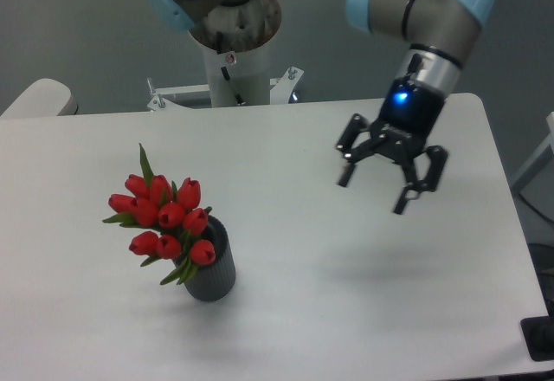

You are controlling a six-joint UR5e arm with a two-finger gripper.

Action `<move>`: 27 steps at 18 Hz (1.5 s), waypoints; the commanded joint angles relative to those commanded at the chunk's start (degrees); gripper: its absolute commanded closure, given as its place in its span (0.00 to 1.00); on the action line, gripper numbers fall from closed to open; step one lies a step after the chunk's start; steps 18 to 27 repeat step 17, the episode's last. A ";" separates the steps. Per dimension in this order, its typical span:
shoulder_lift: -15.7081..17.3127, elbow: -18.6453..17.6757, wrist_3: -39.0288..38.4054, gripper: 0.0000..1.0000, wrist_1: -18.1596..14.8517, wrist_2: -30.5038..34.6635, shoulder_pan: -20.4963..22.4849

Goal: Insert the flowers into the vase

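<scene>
Vase holding flowers, gripper apart — open-jawed

UR5e arm: grey links, blue joint caps, reaching in from upper right; wrist lit blue; black two-finger hand pointing down, tilted, fingers spread, holding nothing

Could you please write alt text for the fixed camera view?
Red flowers stand in a dark vase at the white table's front left. The arm's tool hangs open and empty above the right side.
</scene>
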 joint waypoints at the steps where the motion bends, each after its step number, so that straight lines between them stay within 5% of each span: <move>1: -0.35 1.93 0.17 0.00 -0.61 3.88 -0.87; 6: -3.86 13.97 0.53 0.00 -12.99 18.48 -6.15; 10: -5.98 20.05 6.22 0.00 -18.72 27.54 -8.79; 14: -6.15 20.15 13.09 0.00 -19.34 30.45 -8.79; 27: -6.07 19.79 13.10 0.00 -19.25 30.37 -8.88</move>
